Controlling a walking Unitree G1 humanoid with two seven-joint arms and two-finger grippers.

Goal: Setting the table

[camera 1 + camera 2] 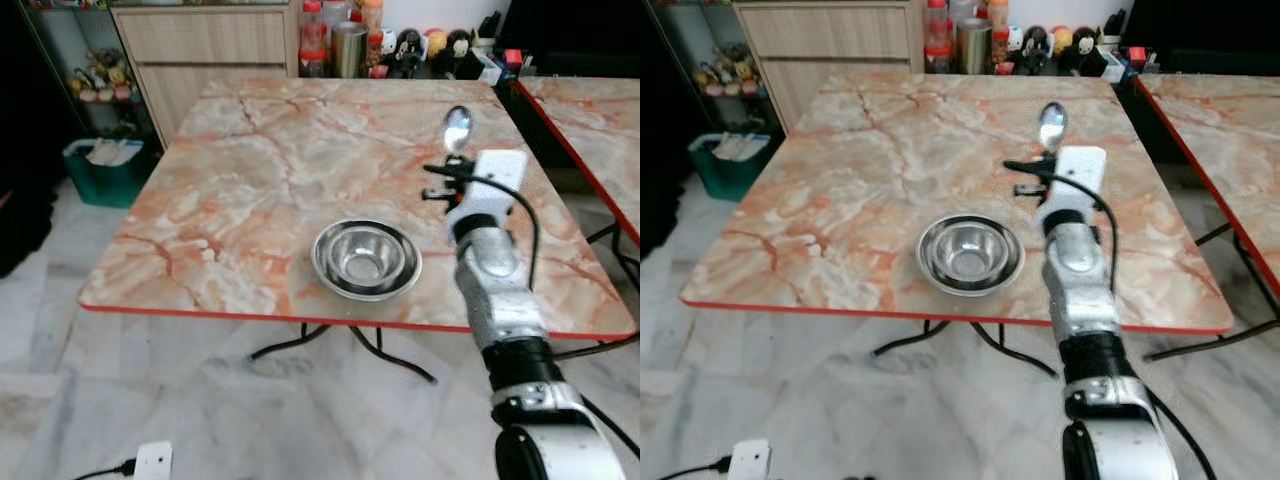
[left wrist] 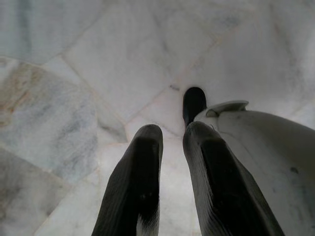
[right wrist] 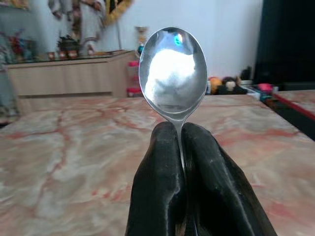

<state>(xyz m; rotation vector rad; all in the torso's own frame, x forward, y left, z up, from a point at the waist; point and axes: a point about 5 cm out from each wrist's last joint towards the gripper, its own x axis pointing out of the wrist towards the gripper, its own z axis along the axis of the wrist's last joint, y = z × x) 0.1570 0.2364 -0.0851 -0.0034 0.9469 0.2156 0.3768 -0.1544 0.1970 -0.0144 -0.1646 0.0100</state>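
A steel bowl (image 1: 366,259) sits empty near the front edge of the marble table (image 1: 250,180). To its right my right arm reaches over the tabletop, and my right gripper (image 3: 183,133) is shut on the handle of a metal spoon (image 1: 456,127), (image 3: 172,73). The spoon's bowl sticks out beyond the fingertips, pointing toward the far side of the table. My left gripper (image 2: 172,135) hangs idle over the pale floor tiles, its fingers slightly apart with nothing between them.
Bottles, a steel canister (image 1: 348,48) and small figurines crowd together behind the table's far edge. A second marble table (image 1: 590,120) stands at the right. A wooden drawer cabinet (image 1: 205,50) and a green bin (image 1: 103,170) are at the back left. The white housing of my left gripper hangs above the floor.
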